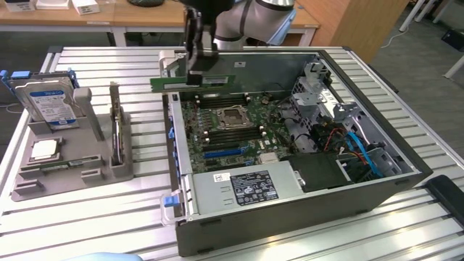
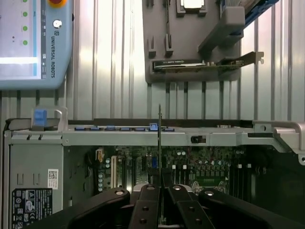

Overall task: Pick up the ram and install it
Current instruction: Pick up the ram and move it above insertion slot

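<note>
The black gripper (image 1: 195, 75) is clamped on the long green ram stick (image 1: 167, 82) above the open grey computer case (image 1: 290, 212); a pale-blue pendant (image 2: 28, 67) reads "UNIVERSAL ROBOTS"

The end effector (image 1: 194, 80) grips the ram (image 1: 218, 80) above the open computer case (image 1: 290, 217).

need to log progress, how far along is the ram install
Pickup looks done: the claw is shut on the ram, clear of the grey holder. In hand: the ram hangs over the rim of the open case, above the motherboard. Left: it is not yet seated in any slot.
</note>
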